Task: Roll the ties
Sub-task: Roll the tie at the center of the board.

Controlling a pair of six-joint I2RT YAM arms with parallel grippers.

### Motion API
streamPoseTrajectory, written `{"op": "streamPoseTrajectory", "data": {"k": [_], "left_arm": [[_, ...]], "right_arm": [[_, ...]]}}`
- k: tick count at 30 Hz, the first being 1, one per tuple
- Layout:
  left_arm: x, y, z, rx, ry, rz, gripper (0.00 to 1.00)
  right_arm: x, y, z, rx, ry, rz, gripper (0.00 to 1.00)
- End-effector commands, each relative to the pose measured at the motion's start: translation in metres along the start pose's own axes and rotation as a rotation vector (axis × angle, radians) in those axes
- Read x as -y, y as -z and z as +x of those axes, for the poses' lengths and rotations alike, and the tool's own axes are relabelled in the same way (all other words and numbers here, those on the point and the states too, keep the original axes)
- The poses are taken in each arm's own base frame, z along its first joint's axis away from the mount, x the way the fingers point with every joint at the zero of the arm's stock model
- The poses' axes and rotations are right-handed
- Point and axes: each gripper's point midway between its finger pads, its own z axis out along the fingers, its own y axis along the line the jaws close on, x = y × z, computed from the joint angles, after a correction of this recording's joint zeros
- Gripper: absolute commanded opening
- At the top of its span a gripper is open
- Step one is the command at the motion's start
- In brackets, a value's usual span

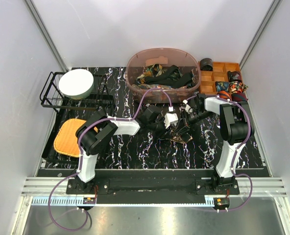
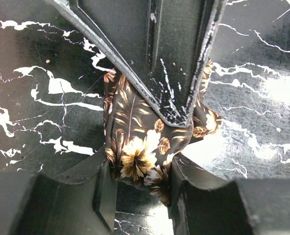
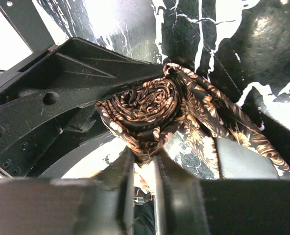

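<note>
A brown floral tie (image 1: 182, 136) lies mid-table where both arms meet. In the right wrist view it is wound into a tight roll (image 3: 146, 105), and its loose tail (image 3: 218, 122) runs off to the right over the marble. My right gripper (image 3: 144, 164) is shut on the lower edge of the roll, its jaws nearly together. My left gripper (image 2: 141, 183) is shut on the tie's floral fabric (image 2: 135, 147) from the opposite side. The right gripper's dark fingers (image 2: 169, 63) press down on that fabric from above. More ties (image 1: 160, 74) fill a pink tub.
The pink tub (image 1: 135, 58) stands at the back centre. An orange wooden organizer (image 1: 218, 78) holding rolled ties sits at the back right. A black wire rack (image 1: 54, 98) with a white bowl (image 1: 76, 83) is at the back left, with an orange mat (image 1: 70, 137) in front of it.
</note>
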Motion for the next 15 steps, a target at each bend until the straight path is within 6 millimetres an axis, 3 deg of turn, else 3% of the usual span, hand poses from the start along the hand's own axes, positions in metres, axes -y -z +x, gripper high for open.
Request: {"op": "streamPoseTrajectory", "data": {"k": [1, 4, 5, 9, 11, 13, 15], "left_arm": [[0.024, 0.004, 0.097, -0.278, 0.165, 0.033, 0.06], [0.023, 0.005, 0.096, -0.273, 0.165, 0.03, 0.05], [0.024, 0.004, 0.096, -0.275, 0.164, 0.031, 0.05], [0.025, 0.006, 0.1, -0.281, 0.172, 0.032, 0.05], [0.026, 0.005, 0.102, -0.284, 0.171, 0.033, 0.05], [0.026, 0.006, 0.101, -0.282, 0.172, 0.033, 0.05], [0.026, 0.006, 0.102, -0.282, 0.172, 0.034, 0.05]], "right_arm": [[0.013, 0.014, -0.017, 0.071, 0.021, 0.105, 0.08], [0.026, 0.012, -0.017, 0.064, -0.002, 0.154, 0.09], [0.03, 0.012, -0.017, 0.064, -0.007, 0.173, 0.25], [0.023, 0.018, -0.018, 0.08, -0.003, 0.145, 0.41], [0.019, 0.024, -0.019, 0.094, -0.005, 0.128, 0.41], [0.016, 0.027, -0.02, 0.102, -0.001, 0.116, 0.33], [0.014, 0.026, -0.02, 0.103, 0.001, 0.095, 0.19]]}}
